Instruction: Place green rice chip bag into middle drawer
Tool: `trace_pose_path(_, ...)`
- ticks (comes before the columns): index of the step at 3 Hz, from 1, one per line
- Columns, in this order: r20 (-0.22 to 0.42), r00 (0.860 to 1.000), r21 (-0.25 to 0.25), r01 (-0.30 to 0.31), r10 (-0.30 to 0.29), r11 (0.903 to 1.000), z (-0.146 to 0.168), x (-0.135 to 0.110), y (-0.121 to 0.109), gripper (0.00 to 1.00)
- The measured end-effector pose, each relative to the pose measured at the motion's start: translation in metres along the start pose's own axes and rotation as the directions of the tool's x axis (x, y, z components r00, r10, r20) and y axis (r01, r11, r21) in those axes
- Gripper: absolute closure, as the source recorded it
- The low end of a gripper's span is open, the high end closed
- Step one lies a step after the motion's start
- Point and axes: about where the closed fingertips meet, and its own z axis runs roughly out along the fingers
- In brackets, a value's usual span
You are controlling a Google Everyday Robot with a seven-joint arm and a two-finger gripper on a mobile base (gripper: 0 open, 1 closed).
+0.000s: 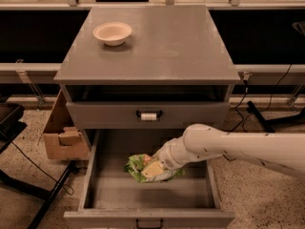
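- A white arm (248,149) extends from 4 o'clock; its gripper (153,169) is inside the open middle drawer (147,217), pincer clamped onto the green rice chip bag (136,165).
- The bag is crumpled near the drawer's centre, at 6 o'clock.
- A cream bowl (112,33) rests on the cabinet top (162,51) at 11 o'clock.

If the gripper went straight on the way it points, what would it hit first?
Probably the middle drawer floor or its left wall; the gripper, holding the green rice chip bag, points down-left inside it.
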Motion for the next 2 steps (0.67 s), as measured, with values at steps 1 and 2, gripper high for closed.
trace_pose_path(1,-0.003,1.000,-0.003,0.001,-0.001,1.0000,0.0038,-0.0010,0.0013,0.83)
trace_pose_path(2,-0.003,1.000,-0.003,0.001,-0.001,1.0000,0.0039,-0.0010,0.0014,0.60)
